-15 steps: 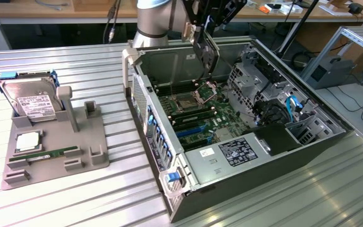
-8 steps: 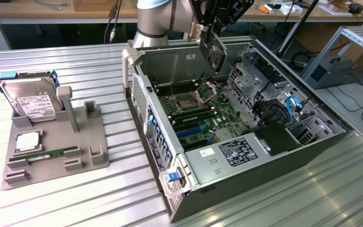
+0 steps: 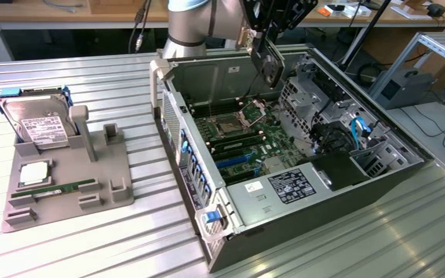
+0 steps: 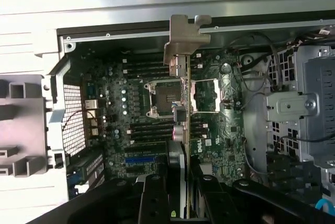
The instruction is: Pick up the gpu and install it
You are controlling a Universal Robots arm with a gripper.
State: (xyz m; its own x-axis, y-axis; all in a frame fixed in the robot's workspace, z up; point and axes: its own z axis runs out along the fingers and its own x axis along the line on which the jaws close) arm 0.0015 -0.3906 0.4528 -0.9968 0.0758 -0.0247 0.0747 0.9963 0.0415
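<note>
**Claw** (image 3: pixel 261 41). We list it at twelve o'clock of the exterior view, above the open case (image 3: pixel 168 110), pinching the gpu (image 3: pixel 269 66) by its long top edge. In the wrist view the claw (image 4: pixel 183 185) has a black finger pressed on each face of the card.

**Gpu.** It is held on edge and hangs clear of the board (image 3: pixel 245 136), touching nothing but the claw. In the wrist view we see the gpu (image 4: pixel 184 103) edge-on, with its silver bracket (image 4: pixel 186 38) at the end away from the claw. The card's line crosses the open socket (image 4: pixel 165 98).

**Blue slot** (image 3: pixel 234 161). It lies on the board, toward six o'clock from the socket (image 3: pixel 230 123), and is empty.

**Drive** (image 3: pixel 41 124). It sits on the tray (image 3: pixel 110 179) at nine o'clock, on the worktop (image 3: pixel 76 249), well apart from the claw.

**Hazards, as we judge them:**
- The card is gripped at its top edge only, so it may tilt or slide between the fingers on meeting any resistance.
- The bracket may catch the case wall on the way down and knock the card askew.
- A descent off line may strike the socket or nearby board parts instead of a slot.
- If the card's edge is not square to the slot, pressing may bend the card or damage the slot.
</note>
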